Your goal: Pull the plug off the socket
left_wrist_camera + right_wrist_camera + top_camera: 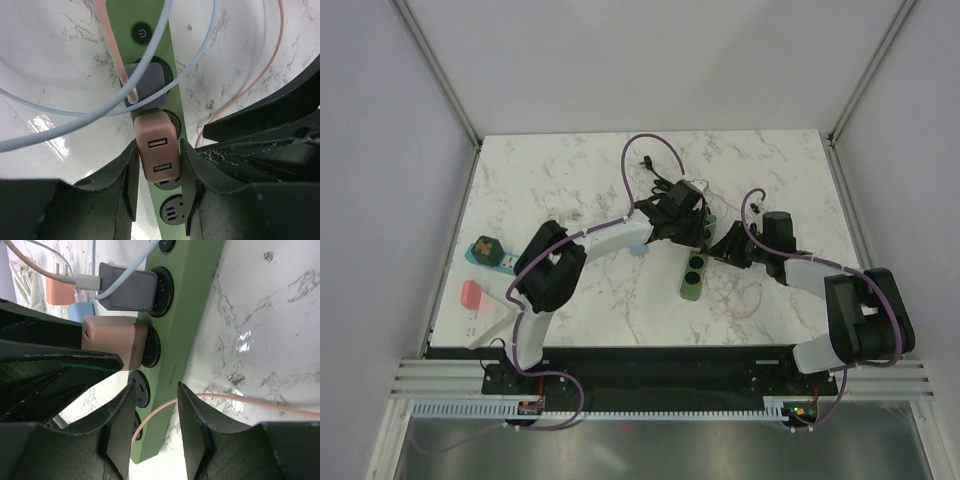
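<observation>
Near the middle of the table (570,180), on the one green power strip (694,275) whose long axis runs from the far edge towards the near edge, the pink plug (156,131) is clamped on both sides by the fingers of the left gripper (157,150), so the pull is judged to go straight off the strip's face. The fingers of the right gripper (155,387) are set astride the strip just beside it, though a firm pinch cannot be told. Two plugs are counted, the pink one and a grey plug (145,85) touching it on the far side, and two sockets are left free.
</observation>
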{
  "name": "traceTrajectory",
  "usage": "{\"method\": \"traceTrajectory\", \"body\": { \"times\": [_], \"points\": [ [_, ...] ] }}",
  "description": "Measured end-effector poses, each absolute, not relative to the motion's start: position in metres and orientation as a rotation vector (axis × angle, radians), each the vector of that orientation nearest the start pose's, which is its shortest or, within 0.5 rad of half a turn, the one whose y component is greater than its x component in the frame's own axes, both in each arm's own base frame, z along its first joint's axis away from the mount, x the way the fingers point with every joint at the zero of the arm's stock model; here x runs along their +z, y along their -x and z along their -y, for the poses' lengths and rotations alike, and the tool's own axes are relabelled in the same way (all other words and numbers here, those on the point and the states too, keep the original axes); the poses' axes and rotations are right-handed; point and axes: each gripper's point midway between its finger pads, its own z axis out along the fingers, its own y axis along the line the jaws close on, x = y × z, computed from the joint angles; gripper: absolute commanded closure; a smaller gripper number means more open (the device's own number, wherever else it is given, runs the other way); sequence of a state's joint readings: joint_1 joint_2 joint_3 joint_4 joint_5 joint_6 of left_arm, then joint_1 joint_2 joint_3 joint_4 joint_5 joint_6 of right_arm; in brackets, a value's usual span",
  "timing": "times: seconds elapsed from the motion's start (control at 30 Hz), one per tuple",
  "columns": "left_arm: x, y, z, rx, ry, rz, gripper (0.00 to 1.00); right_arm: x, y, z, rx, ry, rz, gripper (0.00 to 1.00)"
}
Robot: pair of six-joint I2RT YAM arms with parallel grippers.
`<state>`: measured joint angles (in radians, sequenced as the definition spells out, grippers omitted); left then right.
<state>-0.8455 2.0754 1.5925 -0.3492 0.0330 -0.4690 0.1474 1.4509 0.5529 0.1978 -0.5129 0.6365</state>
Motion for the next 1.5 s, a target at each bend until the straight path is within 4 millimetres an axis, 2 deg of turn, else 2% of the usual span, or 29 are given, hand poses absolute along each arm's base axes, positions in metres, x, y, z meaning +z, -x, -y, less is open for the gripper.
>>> {"method": "traceTrajectory", "body": {
  "times": [0.13, 0.27, 0.67, 0.87, 1.2, 1.5],
  "points": [
    [0.075, -0.335, 0.414, -0.623, -0.486, -2.458, 0.83, 0.05, -0.314, -0.157, 0.998, -0.294, -2.351, 0.57],
    [0.075, -0.335, 0.414, -0.625, -0.488, -2.458, 0.98, 0.044, -0.321, -0.159, 1.002, -0.299, -2.357, 0.58],
    [0.076, -0.334, 0.414, -0.638, -0.496, -2.463, 0.98, 0.036, -0.333, -0.165, 1.049, -0.313, -2.339, 0.52],
    [0.077, -0.334, 0.413, -0.654, -0.498, -2.472, 0.98, 0.034, -0.334, -0.168, 1.061, -0.321, -2.34, 0.62],
    [0.077, -0.338, 0.407, -0.594, -0.559, -2.418, 0.98, 0.031, -0.336, -0.179, 0.887, -0.346, -2.389, 0.66],
    [0.079, -0.34, 0.405, -0.676, -0.504, -2.392, 0.98, 0.029, -0.338, -0.181, 0.847, -0.378, -2.406, 0.68]
  ]
}}
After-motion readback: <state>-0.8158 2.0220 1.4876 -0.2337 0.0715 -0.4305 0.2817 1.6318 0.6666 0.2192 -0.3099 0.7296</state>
